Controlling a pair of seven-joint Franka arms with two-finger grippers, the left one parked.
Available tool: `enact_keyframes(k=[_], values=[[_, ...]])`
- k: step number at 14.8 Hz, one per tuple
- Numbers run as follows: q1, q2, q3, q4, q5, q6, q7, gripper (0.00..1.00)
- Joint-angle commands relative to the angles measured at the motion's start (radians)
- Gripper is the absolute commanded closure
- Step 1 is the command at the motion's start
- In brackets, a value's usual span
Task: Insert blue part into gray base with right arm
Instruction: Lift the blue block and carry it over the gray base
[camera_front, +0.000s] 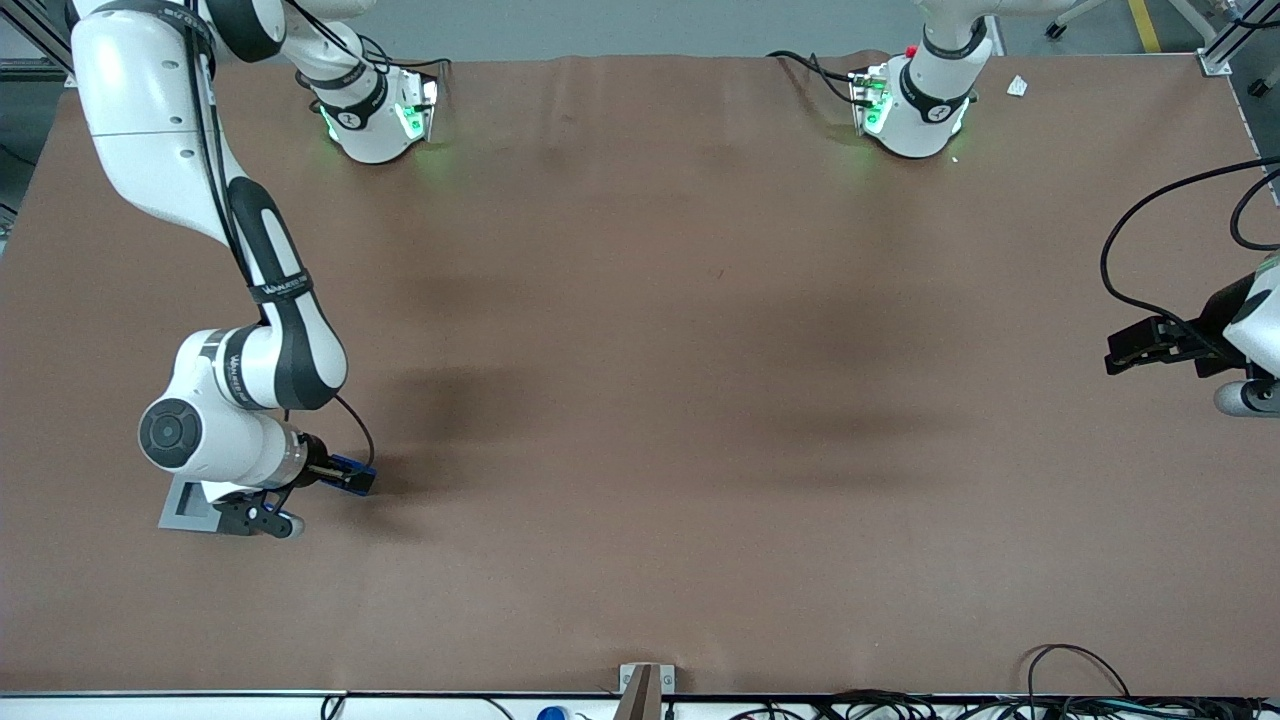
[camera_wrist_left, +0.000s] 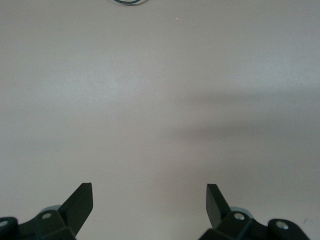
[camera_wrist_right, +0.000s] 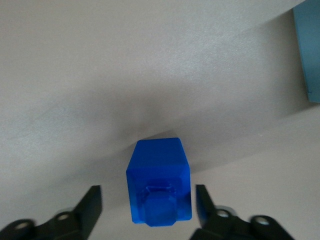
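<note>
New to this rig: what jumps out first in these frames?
The blue part stands out most: bright blue on the brown table, sitting between the fingers of the open gripper, with gaps showing on both sides in the right wrist view. Right beside it, toward the working arm's end of the table, is the gray base, partly hidden under the right arm.

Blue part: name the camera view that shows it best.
The right wrist view: the blue part fills the frame between the end effector's open fingers, which flank it without visibly touching. The front view shows only a small blue sliver beside the gray base. The left wrist view shows none of it.
</note>
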Motion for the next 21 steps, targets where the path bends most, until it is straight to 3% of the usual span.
enact_keyframes(k=[1, 3, 4, 7, 9, 12, 17, 21], values=[[-0.009, 0.000, 0.002, -0.004, -0.015, -0.002, 0.009, 0.51], [-0.007, 0.000, 0.002, -0.010, -0.015, 0.000, 0.009, 0.87], [-0.007, 0.000, 0.002, -0.010, -0.015, -0.003, 0.009, 0.98], [-0.010, -0.011, -0.004, 0.007, -0.033, -0.037, -0.027, 1.00], [-0.017, -0.040, -0.019, 0.107, -0.117, -0.235, -0.096, 1.00], [-0.047, -0.050, -0.019, 0.200, -0.132, -0.406, -0.216, 1.00], [-0.142, -0.049, -0.018, 0.206, -0.136, -0.376, -0.455, 1.00], [-0.202, -0.046, -0.016, 0.238, -0.127, -0.350, -0.478, 1.00]])
